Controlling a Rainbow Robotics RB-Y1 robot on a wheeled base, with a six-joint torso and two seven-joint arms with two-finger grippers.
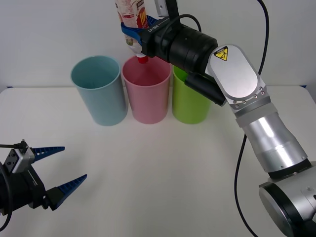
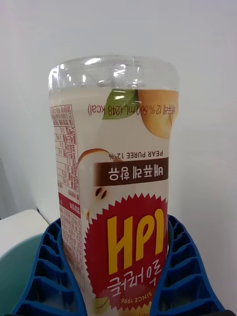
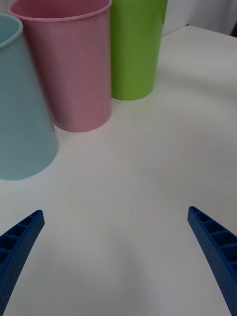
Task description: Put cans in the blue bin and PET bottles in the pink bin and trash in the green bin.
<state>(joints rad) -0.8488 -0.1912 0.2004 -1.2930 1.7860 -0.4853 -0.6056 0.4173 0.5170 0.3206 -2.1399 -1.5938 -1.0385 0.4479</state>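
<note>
A clear PET bottle (image 1: 132, 15) with a yellow, red and white label hangs upside down over the pink bin (image 1: 146, 90), its red cap (image 1: 142, 59) right at the rim. My right gripper (image 1: 136, 33) is shut on the bottle (image 2: 116, 197), its blue fingers (image 2: 47, 276) clasping both sides. The blue bin (image 1: 99, 90) stands to the left of the pink one and the green bin (image 1: 190, 98) to the right. My left gripper (image 1: 61, 169) is open low at the table's near left, with the three bins ahead of it: the blue bin (image 3: 19, 108), pink bin (image 3: 69, 64), green bin (image 3: 136, 47).
The bins stand in a tight row at the back of the white table (image 1: 163, 168). A black cable (image 1: 242, 163) runs along my right arm. A plain wall lies behind the bins.
</note>
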